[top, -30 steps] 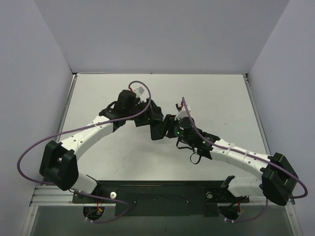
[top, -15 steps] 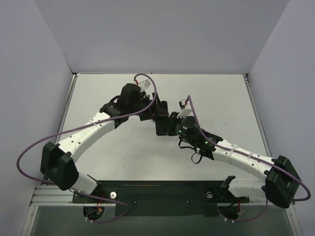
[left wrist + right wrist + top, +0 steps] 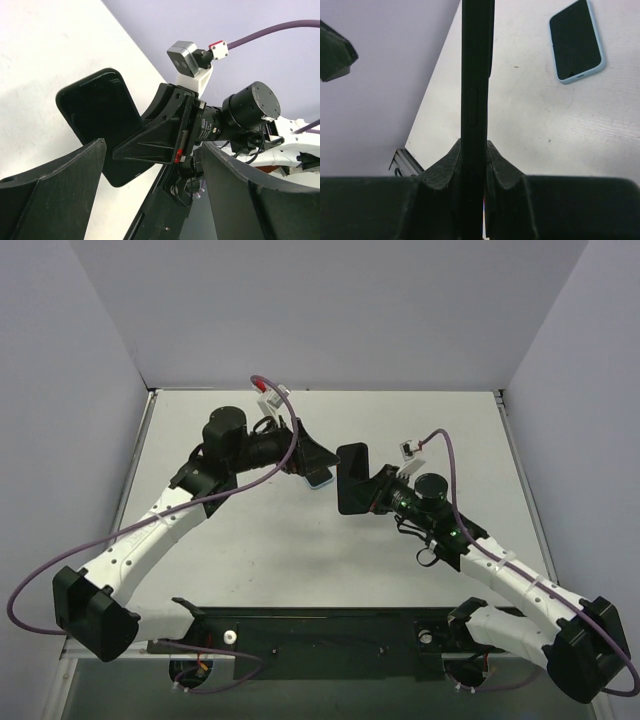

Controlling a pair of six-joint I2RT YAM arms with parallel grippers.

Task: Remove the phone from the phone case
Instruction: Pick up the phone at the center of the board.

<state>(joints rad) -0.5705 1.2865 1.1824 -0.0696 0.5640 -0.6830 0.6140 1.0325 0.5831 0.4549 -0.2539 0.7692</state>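
Left arm (image 3: 150, 525): reaches from the near-left corner in toward the middle of the table (image 3: 250, 560).
Left gripper (image 3: 312, 460): fingers spread wide with nothing between them. It is raised over another phone and points at the right gripper.
Other phone: light-blue rim, dark face up, lying flat on the table. From above, it peeks out under the tip of the left gripper, just left of the phone. The right wrist view shows it lying alone, with no finger on it.
Phone (image 3: 352, 475): a black slab with rounded corners, still in its black case. It is held by one end. From above its broad face shows. The right wrist view shows only its thin edge, with a side button on it.
Right gripper (image 3: 473, 149): fingers pressed in on the phone's two faces, pinching its near end. The rest of the phone juts out beyond the fingertips.
Right arm (image 3: 500, 575): comes in from the near-right corner, wrist turned toward the left gripper.
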